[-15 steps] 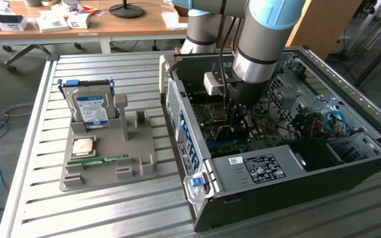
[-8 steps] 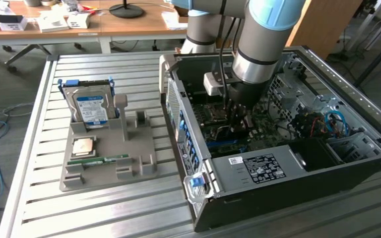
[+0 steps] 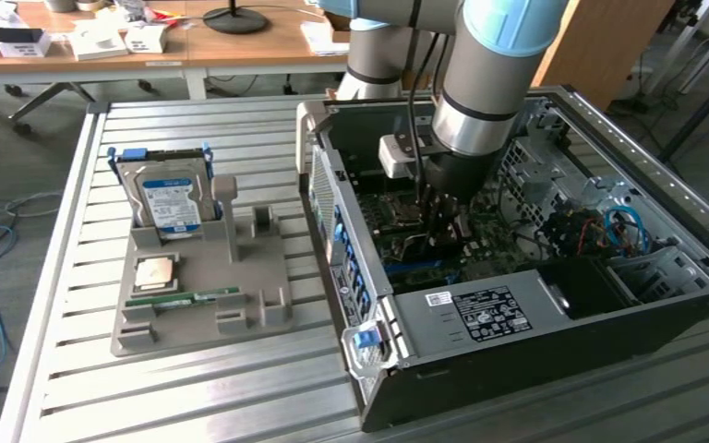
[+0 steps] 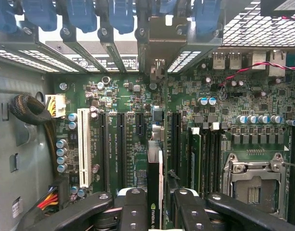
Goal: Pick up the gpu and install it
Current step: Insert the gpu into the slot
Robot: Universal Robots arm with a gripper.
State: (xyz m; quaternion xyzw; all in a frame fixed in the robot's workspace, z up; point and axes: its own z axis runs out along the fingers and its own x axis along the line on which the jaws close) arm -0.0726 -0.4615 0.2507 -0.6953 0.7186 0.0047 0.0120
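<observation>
Black fingers of the gripper point(image 4: 156, 211) are clamped on the gpu point(image 4: 155, 178), held edge-on and upright inside the open computer case point(image 3: 650, 277), right above the motherboard point(image 4: 138, 96); looks like we're mid-install, card not seated yet; my guess is it needs lining up dead square with a long slot point(image 4: 120, 144) before pushing straight down.

Arm links point(image 3: 484, 88): silver-grey tubes with pale blue joint caps and a dark band.
Wrist box point(image 3: 399, 155): small white housing beside the forearm, above the computer case point(image 3: 650, 277).
Cable point(image 3: 414, 83): thin, black, running along the arm.
Gripper point(image 4: 157, 209): black jointed finger links with round silvery pivot screws.
</observation>
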